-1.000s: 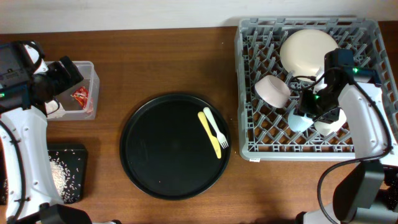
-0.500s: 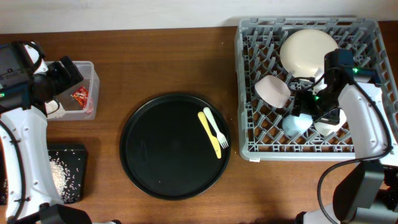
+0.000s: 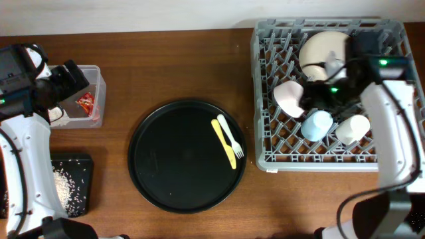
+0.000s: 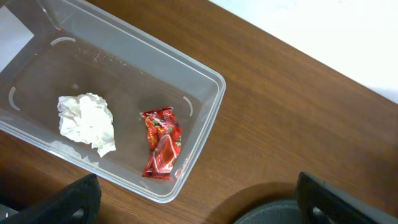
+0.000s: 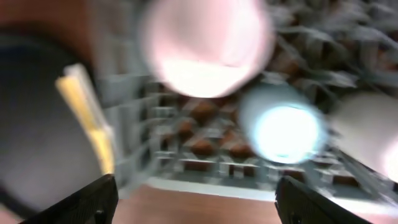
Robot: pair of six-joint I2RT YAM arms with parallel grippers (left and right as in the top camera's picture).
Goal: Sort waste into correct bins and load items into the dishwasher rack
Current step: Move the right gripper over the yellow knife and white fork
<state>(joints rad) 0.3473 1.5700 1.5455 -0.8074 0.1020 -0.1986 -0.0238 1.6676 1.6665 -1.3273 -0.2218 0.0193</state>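
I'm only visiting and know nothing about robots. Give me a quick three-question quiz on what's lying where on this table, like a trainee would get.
1. True or false: the fork and knife lie on the round black tray.
2. What is in the clear tub?
A) a banana peel
B) a tissue wad and a red wrapper
C) a glass bottle
3. How many cups sit in the grey rack?

Key: 1 true. 2 B. 3 three: the pink cup, the light blue cup and the white cup.
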